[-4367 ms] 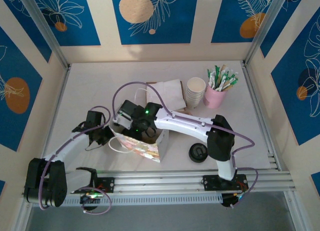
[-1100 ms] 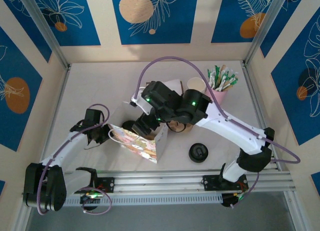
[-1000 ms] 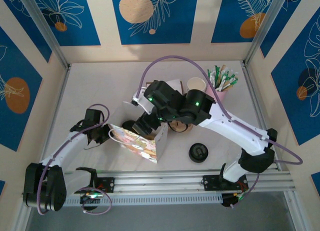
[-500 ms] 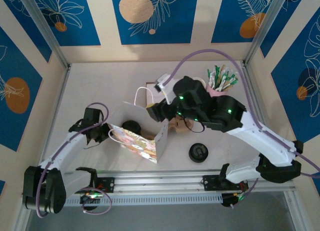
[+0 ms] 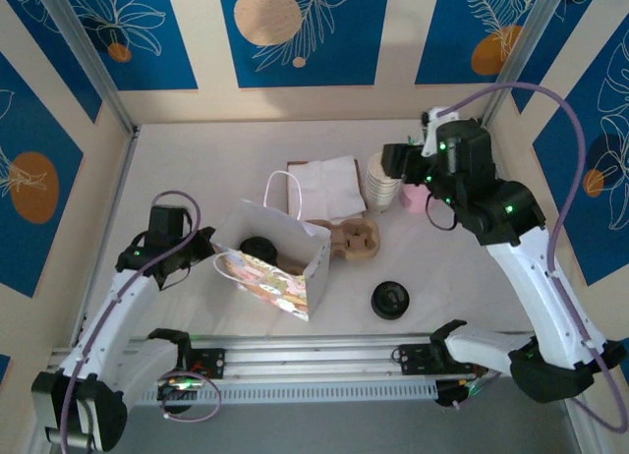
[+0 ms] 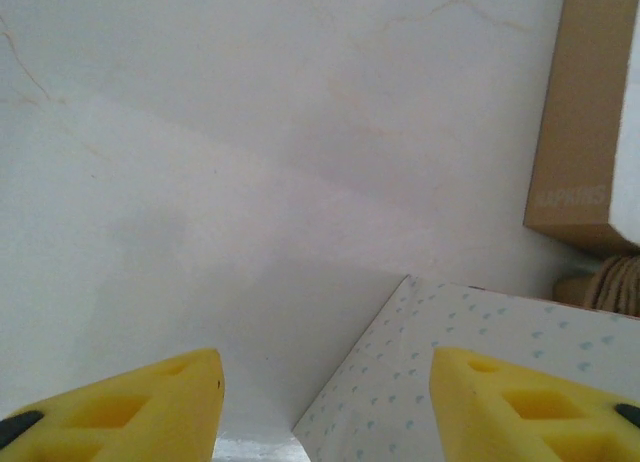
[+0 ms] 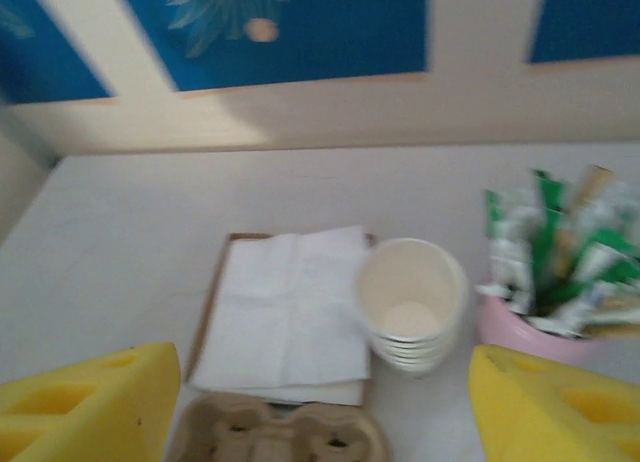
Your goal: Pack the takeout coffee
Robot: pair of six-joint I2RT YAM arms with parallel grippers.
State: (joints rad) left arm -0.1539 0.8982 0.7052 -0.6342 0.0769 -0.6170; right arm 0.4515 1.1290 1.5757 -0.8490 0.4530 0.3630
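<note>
1. While the right gripper (image 7: 322, 372) hangs high over the back of the table (image 5: 197, 159), its yellow fingers (image 7: 85, 397) stand wide apart and hold nothing.
2. The cup carrier tray (image 7: 280, 434) lies flat under this gripper. In the right wrist view it is at the bottom edge, between the two fingers and well below them.
3. From above, the tray has its left end against or just beside the right wall of the paper bag (image 5: 280, 277); I cannot tell if they touch. Its back edge is near the white napkins (image 5: 324, 184).
4. The left gripper (image 6: 325, 382) is low at the left side of the bag, its jaws also wide and empty. The bag stands between it and the tray.
5. The top view looks into the open bag, where a black round thing (image 5: 258, 248) lies, and it shows a black lid (image 5: 390, 300) on the table in front of the tray.
6. The right wrist view looks into the stack of paper cups (image 7: 412, 302) and onto the pink cup (image 7: 520, 332) of sachets just beside it.
7. The left wrist view gives the dotted wall of the bag from close and a brown box (image 6: 585, 112) behind it.
</note>
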